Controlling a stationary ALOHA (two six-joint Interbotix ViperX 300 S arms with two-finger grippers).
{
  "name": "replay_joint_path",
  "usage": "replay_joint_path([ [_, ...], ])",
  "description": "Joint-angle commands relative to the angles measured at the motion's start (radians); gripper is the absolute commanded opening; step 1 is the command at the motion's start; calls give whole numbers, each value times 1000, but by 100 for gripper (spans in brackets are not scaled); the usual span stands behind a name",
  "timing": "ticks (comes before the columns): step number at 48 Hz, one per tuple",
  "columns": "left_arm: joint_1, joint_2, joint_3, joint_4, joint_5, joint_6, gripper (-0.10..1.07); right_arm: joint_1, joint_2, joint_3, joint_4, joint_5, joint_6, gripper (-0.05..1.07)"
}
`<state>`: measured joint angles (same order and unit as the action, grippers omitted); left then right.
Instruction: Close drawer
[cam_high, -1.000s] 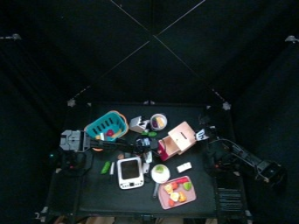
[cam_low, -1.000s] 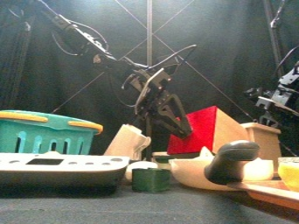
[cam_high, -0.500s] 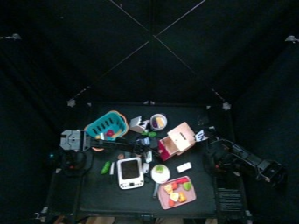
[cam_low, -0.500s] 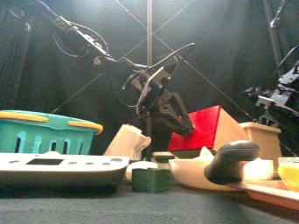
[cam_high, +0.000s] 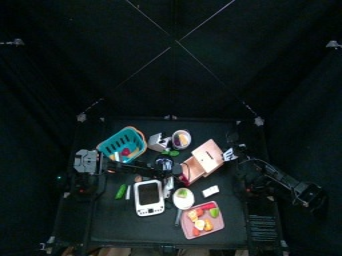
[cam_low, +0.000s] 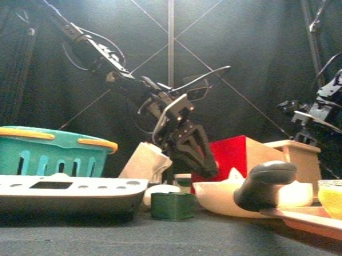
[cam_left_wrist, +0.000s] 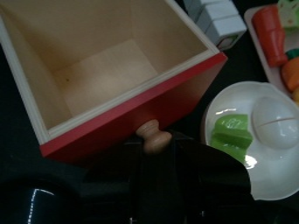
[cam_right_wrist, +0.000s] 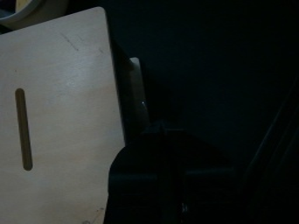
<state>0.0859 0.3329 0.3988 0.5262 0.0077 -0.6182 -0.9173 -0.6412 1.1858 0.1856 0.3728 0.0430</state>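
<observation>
The drawer is a tan wooden box near the table's middle. Its sliding compartment stands pulled out and empty, with a red front and a small wooden knob. My left gripper is open right at that knob, its dark jaws to either side just below it. In the front view the left gripper hangs low against the red front. The right wrist view shows a tan panel with a slot, close to my right gripper, which rests to the drawer's right.
A teal basket stands at the left. A white flat device and a pink tray of fruit lie near the front edge. A white bowl with green pieces sits beside the drawer front. A green block stands in front.
In the front view my left gripper has dropped lower, down to the drawer's red front. The right arm has not moved.
</observation>
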Motion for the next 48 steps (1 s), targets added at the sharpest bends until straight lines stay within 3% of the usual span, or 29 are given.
replay_joint_path([
  [1,23,-11,-25,-2,3,-2,47,32,21,-6,9,2,3,4],
  [30,37,-23,-21,9,-110,-2,41,51,32,-8,9,2,3,4],
  [48,61,-49,17,-9,-107,-2,41,55,9,-20,2,11,2,4],
])
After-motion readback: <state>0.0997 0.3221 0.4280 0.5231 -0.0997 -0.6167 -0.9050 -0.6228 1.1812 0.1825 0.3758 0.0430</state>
